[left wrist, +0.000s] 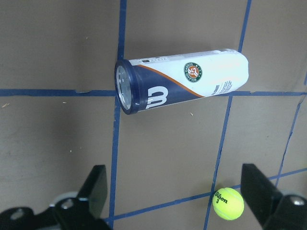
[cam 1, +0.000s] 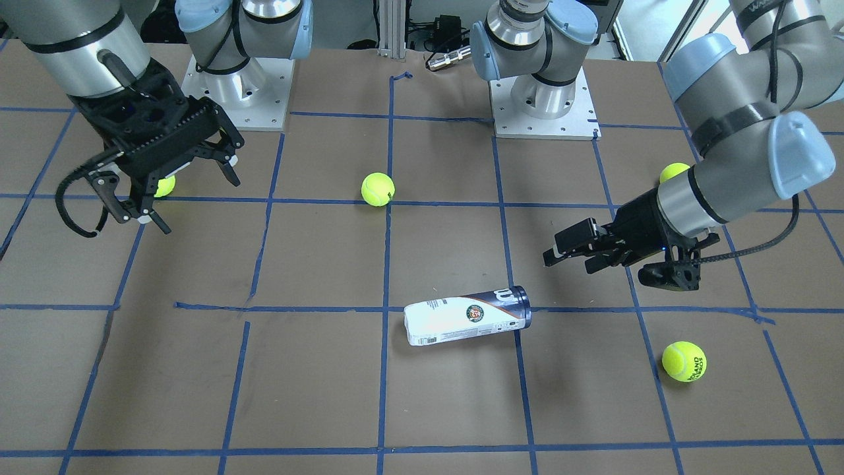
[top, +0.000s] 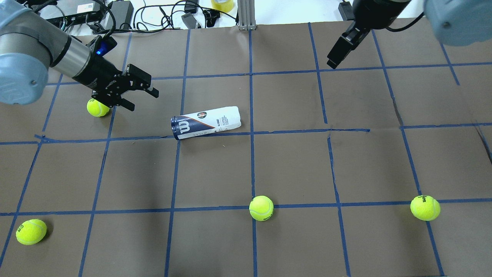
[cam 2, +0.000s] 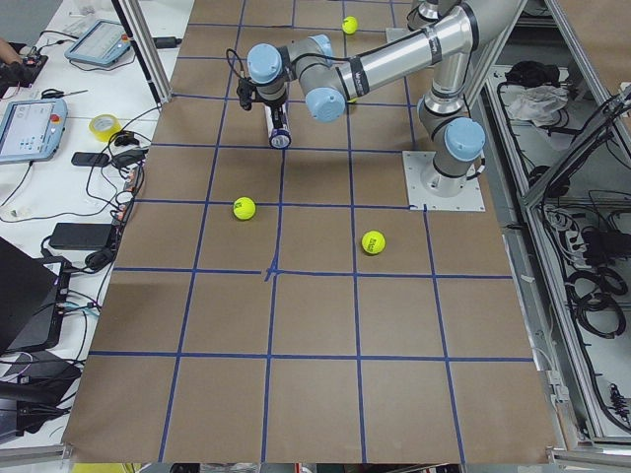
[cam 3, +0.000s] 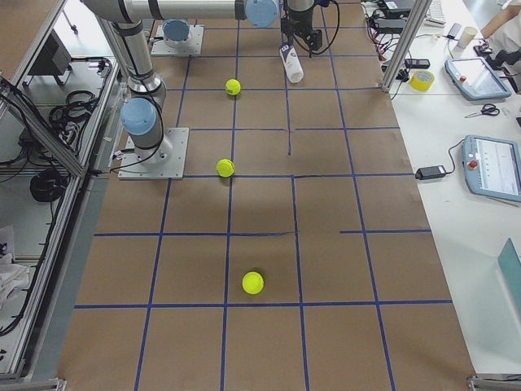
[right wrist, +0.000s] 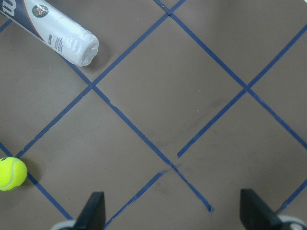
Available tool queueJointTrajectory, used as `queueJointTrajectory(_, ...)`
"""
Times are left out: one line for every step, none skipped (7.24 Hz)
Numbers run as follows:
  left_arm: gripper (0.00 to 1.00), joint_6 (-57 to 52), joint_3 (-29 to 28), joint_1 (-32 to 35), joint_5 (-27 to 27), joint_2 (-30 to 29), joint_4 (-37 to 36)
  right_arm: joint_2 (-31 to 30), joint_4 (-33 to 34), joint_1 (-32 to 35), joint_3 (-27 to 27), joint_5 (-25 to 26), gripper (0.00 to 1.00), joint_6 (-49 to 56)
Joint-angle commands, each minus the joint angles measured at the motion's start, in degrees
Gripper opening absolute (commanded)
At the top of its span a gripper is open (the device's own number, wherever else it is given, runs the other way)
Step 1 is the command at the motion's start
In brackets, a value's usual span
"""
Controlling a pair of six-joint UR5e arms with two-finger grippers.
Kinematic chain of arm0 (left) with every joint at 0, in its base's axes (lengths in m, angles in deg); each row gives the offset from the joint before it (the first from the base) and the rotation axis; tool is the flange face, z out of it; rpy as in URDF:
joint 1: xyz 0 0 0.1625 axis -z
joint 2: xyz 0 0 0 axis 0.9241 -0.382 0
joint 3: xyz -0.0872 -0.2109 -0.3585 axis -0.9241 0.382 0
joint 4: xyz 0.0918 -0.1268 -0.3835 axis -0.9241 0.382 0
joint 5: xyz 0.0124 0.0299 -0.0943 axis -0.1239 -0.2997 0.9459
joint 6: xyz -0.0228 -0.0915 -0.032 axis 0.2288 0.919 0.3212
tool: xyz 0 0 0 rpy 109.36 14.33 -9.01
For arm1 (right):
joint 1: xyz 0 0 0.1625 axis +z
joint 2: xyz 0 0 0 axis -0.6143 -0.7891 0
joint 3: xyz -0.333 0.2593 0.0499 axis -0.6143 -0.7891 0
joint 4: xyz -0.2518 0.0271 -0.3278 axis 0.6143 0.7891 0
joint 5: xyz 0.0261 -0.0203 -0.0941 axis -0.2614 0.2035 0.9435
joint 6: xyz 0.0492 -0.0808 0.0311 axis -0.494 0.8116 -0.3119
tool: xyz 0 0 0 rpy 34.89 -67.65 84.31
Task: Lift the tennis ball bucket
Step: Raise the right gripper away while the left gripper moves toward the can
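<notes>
The tennis ball bucket [top: 207, 122] lies on its side on the brown table. It is a slim tube with a white label, a round emblem and a navy band at its left end. It also shows in the front view [cam 1: 468, 316] and in the left wrist view [left wrist: 182, 81], with its navy end facing the camera. My left gripper [top: 144, 100] is open and empty, hovering a short way left of the navy end and apart from it. My right gripper [cam 1: 198, 203] is open and empty, far from the bucket. In the right wrist view the bucket's white end [right wrist: 72, 43], the emblem and part of the navy band show.
Tennis balls lie loose: one [top: 98, 107] under my left wrist, one [top: 261, 208] at the near middle, one [top: 425, 207] at the near right, one [top: 31, 231] at the near left. Blue tape lines grid the table. Cables and gear lie along the far edge [top: 115, 11].
</notes>
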Motion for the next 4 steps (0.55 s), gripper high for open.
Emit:
queueJointTrajectory(1.00,-0.1,3.5,-0.1,6.3,-3.9,-4.1,-3.5,-4.8,-0.6,0.2,1.5,1.00,-13.3)
queueJointTrajectory(1.00,-0.2,5.4,-0.1,6.6,-5.0,-6.6,-5.0,-4.9,-0.6,0.3,3.9,1.00,-19.0)
queueJointTrajectory(1.00,-0.5,6.8,-0.1,6.6,-5.7,-6.9,-5.7,-4.9,-0.6,0.2,4.4,1.00,-23.9)
queueJointTrajectory(1.00,-0.5,7.1,-0.1,6.9,-6.5,-7.4,-6.3,-5.4,0.5,0.3,4.5,1.00,-29.1)
